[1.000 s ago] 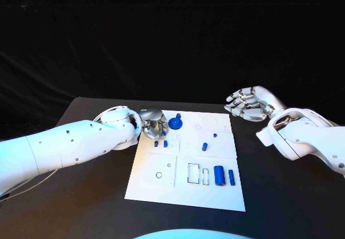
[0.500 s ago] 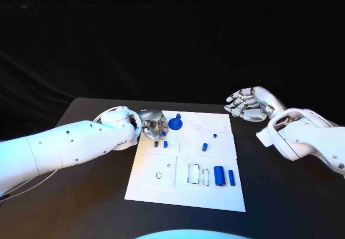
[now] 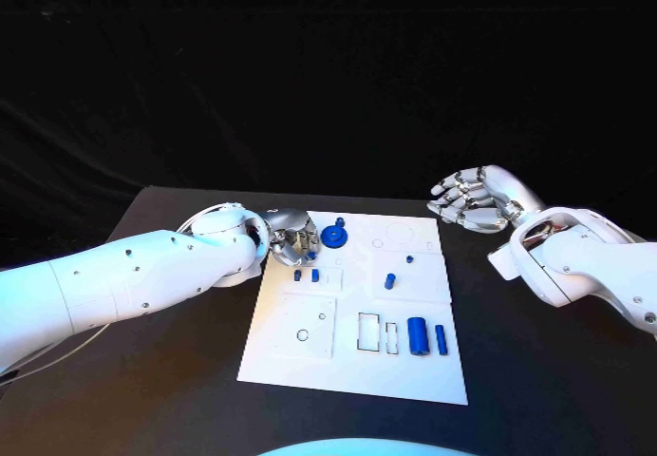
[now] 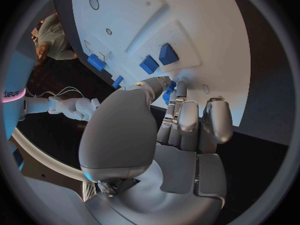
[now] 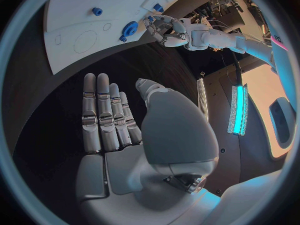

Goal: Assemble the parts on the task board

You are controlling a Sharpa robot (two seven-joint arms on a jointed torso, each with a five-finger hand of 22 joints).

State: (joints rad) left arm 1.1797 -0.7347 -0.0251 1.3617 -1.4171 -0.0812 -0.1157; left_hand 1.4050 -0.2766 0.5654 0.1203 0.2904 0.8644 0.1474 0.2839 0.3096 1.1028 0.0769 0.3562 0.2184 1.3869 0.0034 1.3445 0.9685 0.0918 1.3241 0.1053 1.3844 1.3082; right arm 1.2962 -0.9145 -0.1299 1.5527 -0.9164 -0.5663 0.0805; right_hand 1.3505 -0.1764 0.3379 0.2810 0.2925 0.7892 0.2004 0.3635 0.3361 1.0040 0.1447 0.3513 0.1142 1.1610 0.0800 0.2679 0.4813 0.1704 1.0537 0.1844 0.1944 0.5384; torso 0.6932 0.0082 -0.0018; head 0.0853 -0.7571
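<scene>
Board (image 3: 288,366), a flat white plate, lies mid-bench (image 3: 164,399). I count two blue cylinders (image 3: 418,335) lying near me, several small pegs farther on, and a round blue knob (image 3: 334,236) at the far edge. My left robot hand (image 3: 291,237) curls at a small blue piece beside that knob; grip unclear. My right robot hand (image 3: 473,199) hovers beyond, fingers spread, released.

A black table (image 3: 164,380) bears the white task board (image 3: 309,366).
</scene>
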